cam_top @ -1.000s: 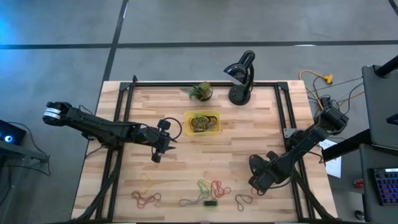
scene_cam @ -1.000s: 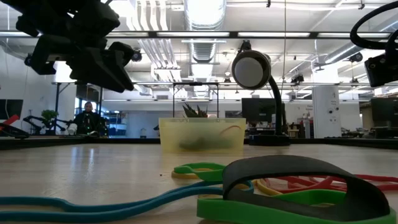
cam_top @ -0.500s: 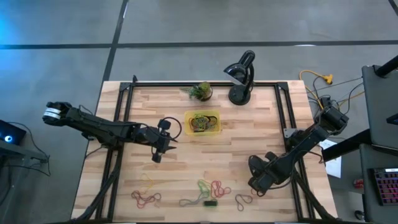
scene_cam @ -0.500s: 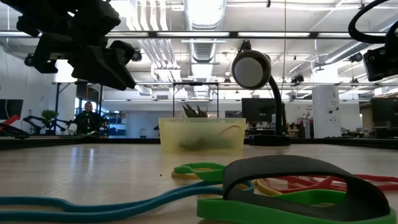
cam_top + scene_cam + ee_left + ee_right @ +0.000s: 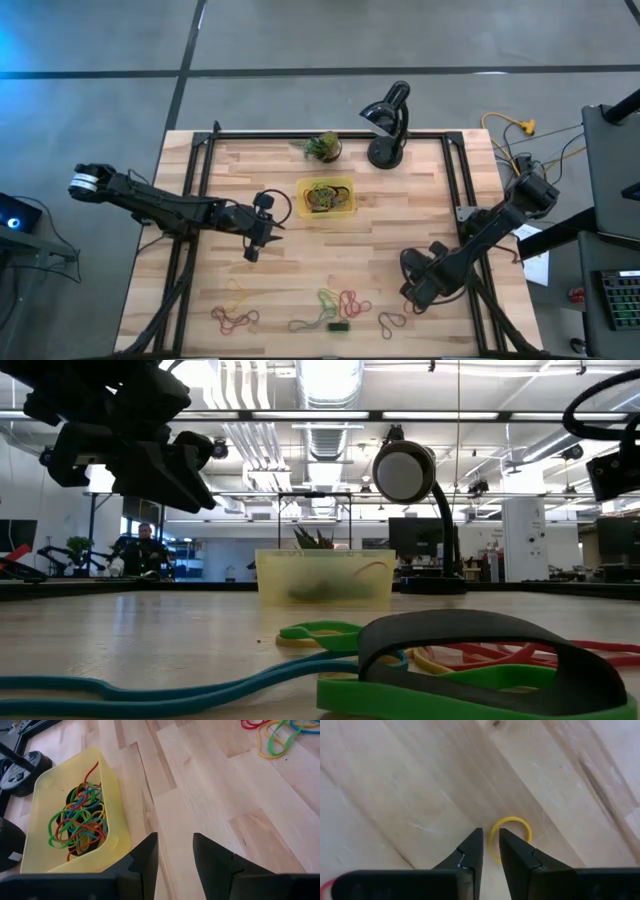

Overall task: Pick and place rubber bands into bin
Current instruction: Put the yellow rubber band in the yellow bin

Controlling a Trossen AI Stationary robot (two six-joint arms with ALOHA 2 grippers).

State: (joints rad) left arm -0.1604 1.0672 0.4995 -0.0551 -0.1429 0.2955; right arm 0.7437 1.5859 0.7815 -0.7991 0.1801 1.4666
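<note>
The yellow bin (image 5: pixel 327 197) stands at the table's middle far part, with a tangle of coloured rubber bands (image 5: pixel 80 822) inside. Loose rubber bands (image 5: pixel 340 305) lie along the near edge, and more lie at the near left (image 5: pixel 235 318). My left gripper (image 5: pixel 262 232) hovers left of the bin, open, with nothing between its fingers (image 5: pixel 175 840). My right gripper (image 5: pixel 415 295) points down at the near right. Its fingers stand a narrow gap apart over a small yellow rubber band (image 5: pixel 510 837) that lies flat on the wood. The band's near edge shows in that gap. My right gripper comes from above, pointing down, with the yellow band's near edge (image 5: pixel 492 847) between its fingertips. Whether the fingers touch the band, I cannot tell. The band lies flat on the table.
A black desk lamp (image 5: pixel 388 125) and a small potted plant (image 5: pixel 323 147) stand at the far edge behind the bin. Black frame rails (image 5: pixel 195 200) run along the table's left and right sides. Bare wood lies between the bin and the near bands.
</note>
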